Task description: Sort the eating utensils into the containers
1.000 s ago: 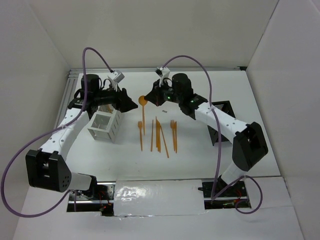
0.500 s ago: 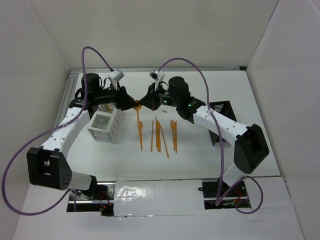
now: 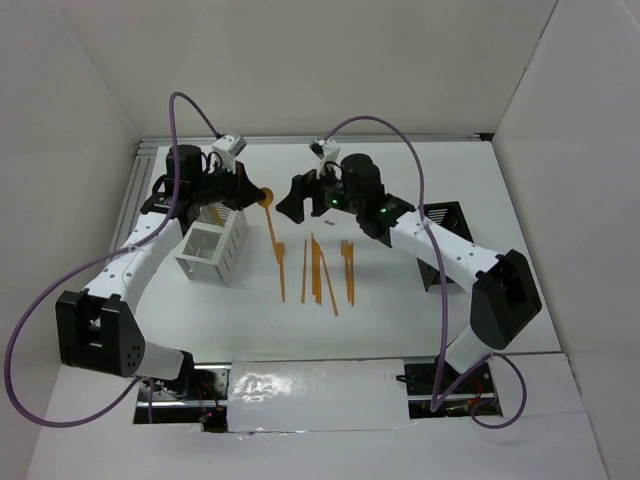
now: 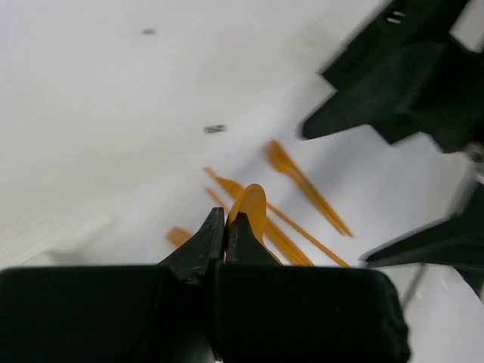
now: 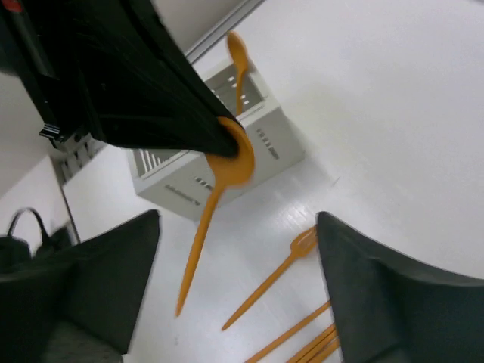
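White walls are enclosing a white table (image 3: 400, 320), and at its left side the white caddy (image 3: 210, 252) is standing with another spoon (image 5: 237, 57) already upright in it. Just beyond the caddy's right edge, the left gripper (image 3: 258, 196) is pinching a spoon (image 3: 268, 215) by its round bowl, fingers closed tight on it, with the handle hanging down and tilting in the air. Facing it, the right gripper (image 3: 288, 200) is spreading its fingers wide and gripping nothing. I judge that the left arm is about to carry the spoon over the white caddy; it should be lowering the handle first into the spoon compartment and letting go only once the tip is below the rim. The loose utensils (image 3: 318, 268) are lying in a row mid-table, and the black caddy (image 3: 445, 212) is waiting at far right.
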You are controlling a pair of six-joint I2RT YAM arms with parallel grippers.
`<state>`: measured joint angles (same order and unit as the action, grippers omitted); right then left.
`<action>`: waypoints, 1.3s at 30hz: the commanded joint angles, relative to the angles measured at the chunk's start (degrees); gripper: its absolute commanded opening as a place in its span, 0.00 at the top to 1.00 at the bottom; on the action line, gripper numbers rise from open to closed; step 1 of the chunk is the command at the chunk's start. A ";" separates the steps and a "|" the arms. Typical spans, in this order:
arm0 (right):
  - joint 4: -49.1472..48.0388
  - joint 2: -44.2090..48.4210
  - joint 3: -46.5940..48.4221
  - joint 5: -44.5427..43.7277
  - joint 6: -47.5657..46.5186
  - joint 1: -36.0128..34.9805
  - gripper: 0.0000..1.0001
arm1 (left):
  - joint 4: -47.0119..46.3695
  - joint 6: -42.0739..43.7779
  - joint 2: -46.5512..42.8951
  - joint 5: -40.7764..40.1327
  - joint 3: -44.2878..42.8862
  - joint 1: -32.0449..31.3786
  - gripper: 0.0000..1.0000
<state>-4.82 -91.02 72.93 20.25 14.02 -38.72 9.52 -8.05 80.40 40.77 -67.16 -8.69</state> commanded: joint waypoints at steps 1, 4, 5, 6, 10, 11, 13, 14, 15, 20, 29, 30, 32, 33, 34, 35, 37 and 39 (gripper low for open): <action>-0.27 5.31 -3.47 -7.05 2.32 4.26 0.03 | -1.88 -1.61 -2.71 -24.33 -1.83 0.60 1.00; -2.20 5.94 -9.46 -7.59 4.78 6.29 0.00 | -1.52 -3.63 -3.14 -37.91 -2.72 2.35 1.00; -2.73 5.86 -11.73 -8.20 4.96 6.46 0.00 | -2.13 -4.24 -3.06 -39.88 -2.37 2.36 1.00; -3.35 5.60 -12.71 -8.21 5.57 5.68 0.00 | -3.62 -4.60 -4.10 -40.59 -1.41 3.40 1.00; -4.23 3.75 -14.57 -9.53 6.10 4.45 0.00 | -9.16 -2.42 -6.57 -44.11 0.88 3.94 1.00; -4.23 3.40 -14.57 -11.01 6.19 4.01 0.00 | -9.17 -1.71 -6.66 -44.46 1.06 4.12 1.00; -4.23 2.44 -15.09 -11.55 5.93 3.74 0.00 | -13.02 1.09 -7.53 -46.93 1.58 4.03 1.00; -4.76 2.17 -15.09 -12.25 5.58 3.48 0.00 | -13.90 2.76 -7.54 -48.23 2.02 4.03 1.00; -4.76 2.17 -15.70 -12.77 5.49 3.21 0.00 | -15.91 3.82 -8.06 -48.42 2.12 4.12 1.00; -5.46 1.38 -16.24 -14.36 5.23 2.51 0.00 | -19.62 13.06 -8.86 -49.38 3.52 4.12 1.00; -5.99 -3.36 -14.66 -14.89 5.31 0.93 0.00 | -25.16 17.99 -11.32 -50.09 10.03 4.12 1.00; -5.99 -3.98 -14.65 -14.89 5.58 0.67 0.00 | -25.77 17.55 -11.58 -49.66 11.51 4.12 1.00; -5.99 -5.65 -13.34 -16.20 6.02 -0.13 0.01 | -27.79 17.20 -12.19 -48.51 13.62 3.94 1.00; -5.21 -6.35 -12.81 -16.82 6.28 -1.00 0.01 | -28.41 17.19 -12.20 -48.33 16.07 3.86 0.98; -5.20 -6.97 -12.20 -18.13 6.46 -0.92 0.01 | -28.59 17.19 -12.46 -48.51 16.09 3.68 0.92; -4.33 -8.54 -10.98 -19.01 6.20 -1.88 0.02 | -28.42 16.32 -12.81 -48.77 16.35 3.50 0.92; -3.71 -10.04 -9.74 -20.69 6.37 -3.55 0.03 | -28.32 15.97 -13.07 -47.99 16.88 3.24 0.85; -3.01 -13.03 -7.37 -20.69 6.11 -4.87 0.04 | -28.68 16.14 -13.43 -47.80 17.41 3.24 0.74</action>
<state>-7.25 -101.75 61.23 2.00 20.14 -41.60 -13.67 7.60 69.43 -8.25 -49.50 -5.08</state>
